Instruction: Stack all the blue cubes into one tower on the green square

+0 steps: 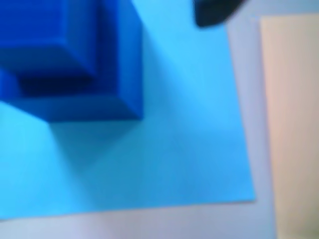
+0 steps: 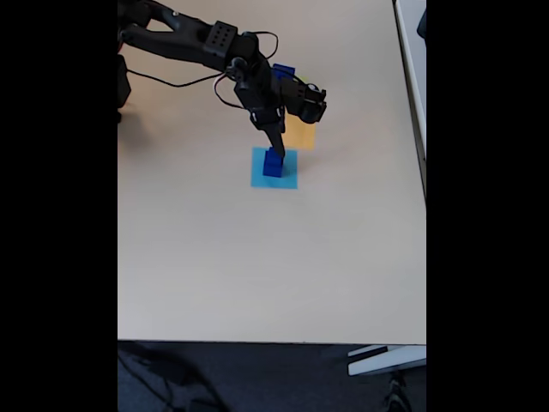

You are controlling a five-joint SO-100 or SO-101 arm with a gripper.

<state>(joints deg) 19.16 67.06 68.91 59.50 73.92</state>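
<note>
Wrist view: two-cube tower (image 1: 70, 59) on light-blue square (image 1: 174, 149); jaws' state unclear.

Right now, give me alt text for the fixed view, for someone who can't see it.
A black robot arm reaches down over a pale table, its pincer at a small pile of blue cubes on a light-blue square. An orange square lies just beyond, partly hidden by the arm.

Arm (image 2: 206, 47) outstretched, fingers (image 2: 276, 142) downward
</note>
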